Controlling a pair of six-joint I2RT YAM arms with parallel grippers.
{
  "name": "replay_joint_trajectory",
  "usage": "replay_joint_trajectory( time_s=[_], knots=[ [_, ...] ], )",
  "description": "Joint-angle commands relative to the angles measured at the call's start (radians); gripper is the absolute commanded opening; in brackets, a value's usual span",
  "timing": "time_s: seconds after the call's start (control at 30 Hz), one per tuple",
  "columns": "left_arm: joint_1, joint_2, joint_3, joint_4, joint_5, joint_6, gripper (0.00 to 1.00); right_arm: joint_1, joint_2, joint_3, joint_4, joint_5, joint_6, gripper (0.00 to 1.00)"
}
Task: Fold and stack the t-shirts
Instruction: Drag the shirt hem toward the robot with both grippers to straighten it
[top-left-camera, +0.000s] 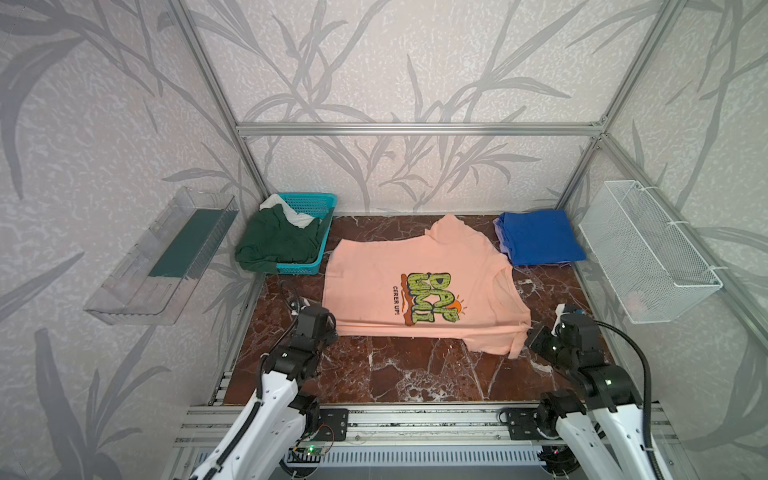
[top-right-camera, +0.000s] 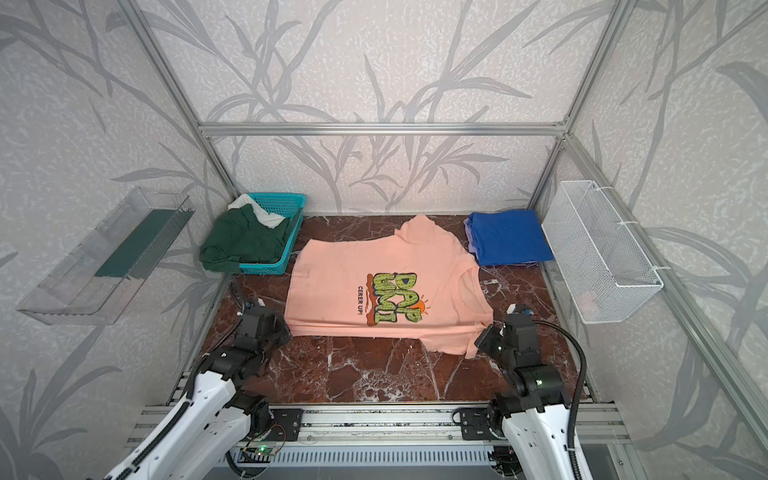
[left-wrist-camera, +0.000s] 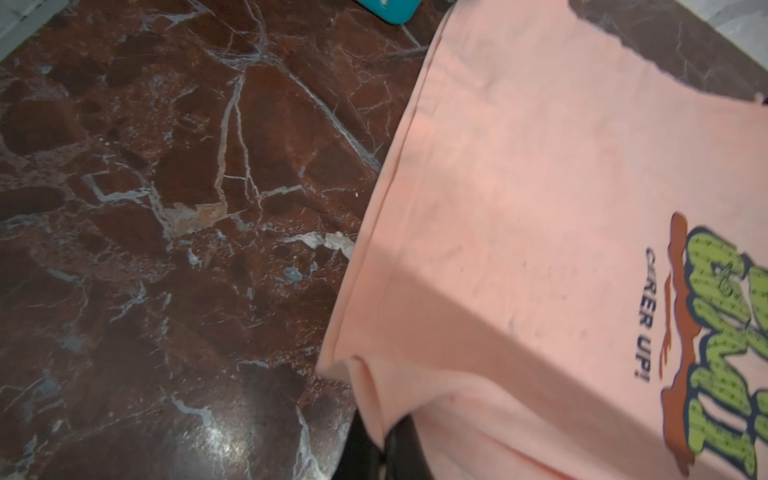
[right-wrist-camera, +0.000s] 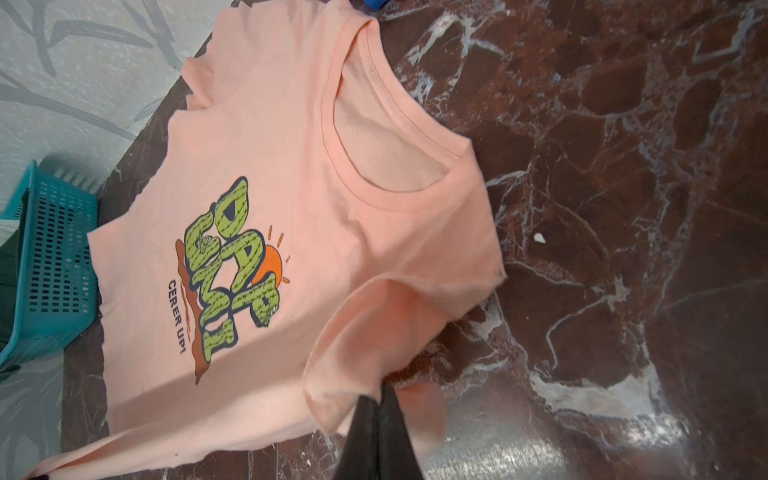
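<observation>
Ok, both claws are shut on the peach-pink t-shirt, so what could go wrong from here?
The right claw pinches only the bunched near sleeve of the peach-pink cotton t-shirt; that thin grip might slip or skew the fold.
The shirt's far sleeve lies right beside the folded royal-blue t-shirt stack; a pull could drag it askew.
The left claw holds just the hem corner, so the middle may sag.

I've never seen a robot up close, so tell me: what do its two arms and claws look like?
The left arm and right arm match: white shells low down, chunky black joints nearer the wrist, with small green lights. A black ribbed cable loops beside the right arm. The left claw and right claw have slim black fingers.
</observation>
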Motion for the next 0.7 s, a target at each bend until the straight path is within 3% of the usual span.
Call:
replay_joint_trajectory(
  time_s=[0.0,0.5,0.53,0.57,0.63,0.67],
  knots=[
    [0.005,-0.083,-0.037,-0.061,-0.088,-0.089,0.00,-0.001,-0.045,-0.033,-0.091,0.002,0.054,0.00],
    [0.005,-0.158,-0.046,-0.142,-0.093,-0.114,0.00,0.000,-0.034,-0.014,-0.172,-0.032,0.057,0.00],
    [0.005,-0.170,-0.046,-0.152,-0.085,-0.118,0.00,0.000,-0.034,-0.008,-0.182,-0.025,0.055,0.02],
    [0.005,-0.184,-0.043,-0.165,-0.076,-0.124,0.04,0.000,-0.034,-0.002,-0.192,-0.016,0.052,0.13],
    [0.005,-0.225,-0.026,-0.211,-0.052,-0.133,0.23,-0.001,-0.031,0.023,-0.221,0.009,0.046,0.35],
    [0.005,-0.251,-0.014,-0.242,-0.042,-0.142,0.33,0.000,-0.027,0.034,-0.227,0.016,0.047,0.41]
  ],
)
